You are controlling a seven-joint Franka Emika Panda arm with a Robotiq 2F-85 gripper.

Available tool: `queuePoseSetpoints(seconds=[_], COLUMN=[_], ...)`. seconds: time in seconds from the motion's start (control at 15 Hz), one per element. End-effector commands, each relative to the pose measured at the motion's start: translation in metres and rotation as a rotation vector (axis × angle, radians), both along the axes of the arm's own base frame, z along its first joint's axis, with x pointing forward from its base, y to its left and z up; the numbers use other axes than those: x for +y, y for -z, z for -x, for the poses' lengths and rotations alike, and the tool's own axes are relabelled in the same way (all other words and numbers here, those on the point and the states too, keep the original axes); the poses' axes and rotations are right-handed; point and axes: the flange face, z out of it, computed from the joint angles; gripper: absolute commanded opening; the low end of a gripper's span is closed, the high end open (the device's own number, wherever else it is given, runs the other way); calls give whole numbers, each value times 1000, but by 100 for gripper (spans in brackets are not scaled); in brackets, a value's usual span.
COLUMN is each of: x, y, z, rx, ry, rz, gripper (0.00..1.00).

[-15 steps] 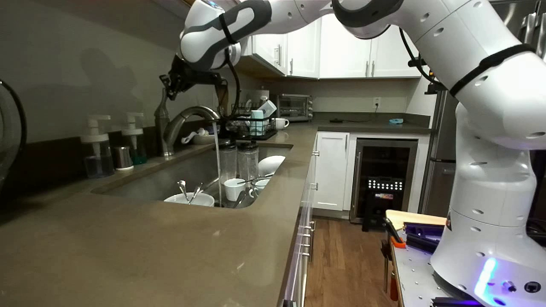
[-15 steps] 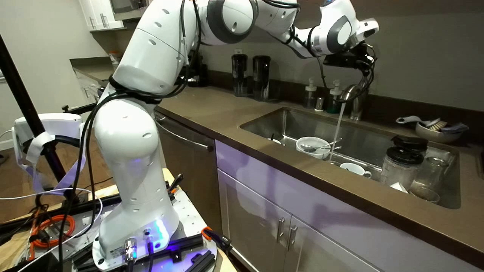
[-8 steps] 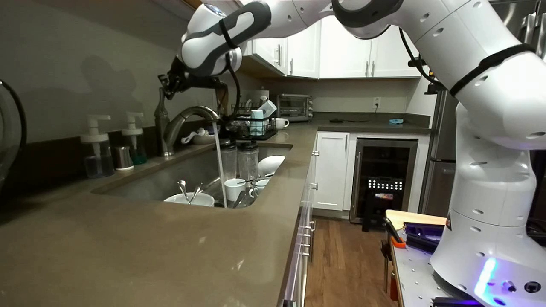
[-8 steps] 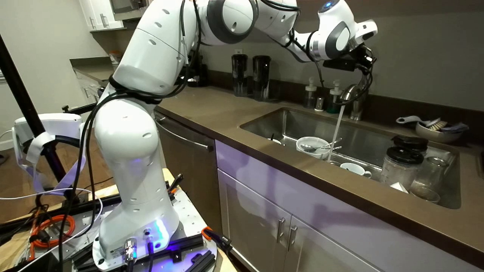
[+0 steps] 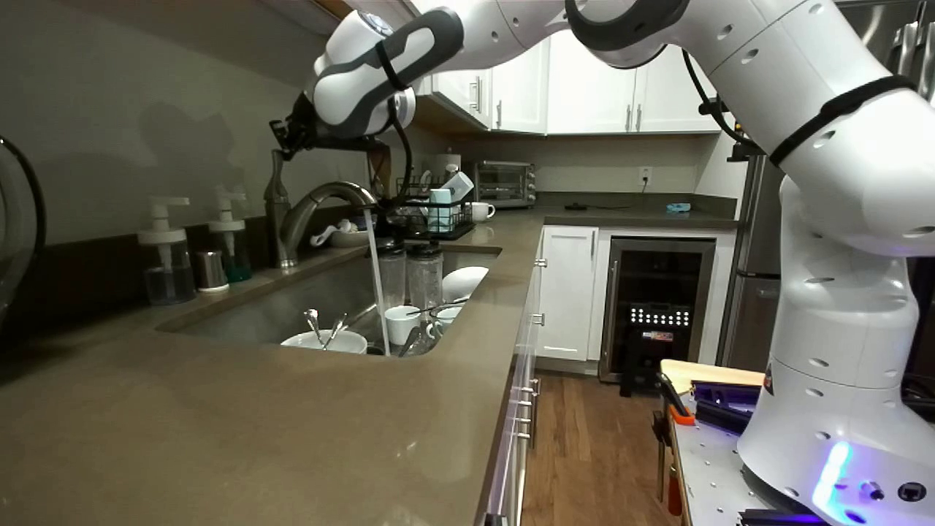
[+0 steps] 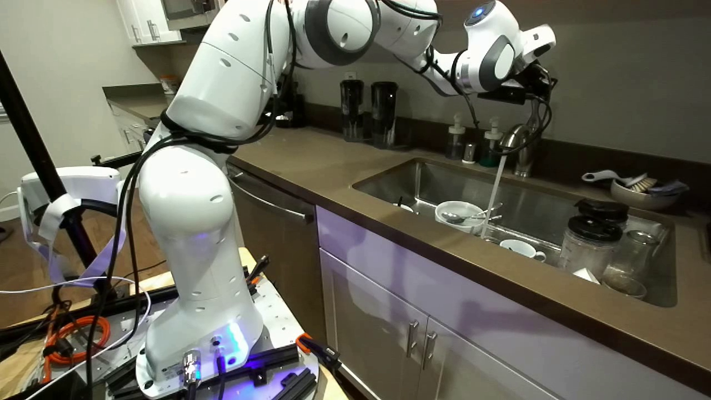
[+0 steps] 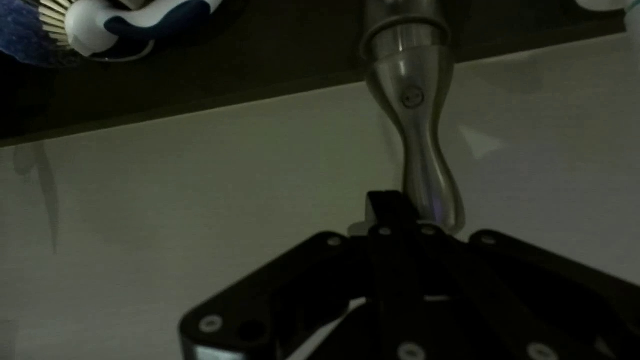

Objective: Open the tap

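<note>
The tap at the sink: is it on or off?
On: in both exterior views, a stream of water runs from the tap down into the sink.

It's a glossy white arm, rounded, with charcoal bands, black straps and dark cables. In an exterior view, an icy-blue light strip glows at three o'clock on its base. The gripper is black, with pale screws.

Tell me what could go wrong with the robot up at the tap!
The hand looks shut, beside the end of the tap's handle rather than around it, so it might slip off. The running water falls close to a white bowl, so a stronger flow might splash. A black cable loops down by the spout, so it could perhaps snag.
</note>
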Motion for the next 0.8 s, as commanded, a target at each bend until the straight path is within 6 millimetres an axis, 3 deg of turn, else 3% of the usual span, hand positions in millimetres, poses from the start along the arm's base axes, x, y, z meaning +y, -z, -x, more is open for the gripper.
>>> queuePoseSetpoints(seconds=[0.0,0.73], x=[7,0], y=[-5,0], z=[0,30], rx=[-45,-137], ry=[8,20], rz=[14,24], gripper=[3,3])
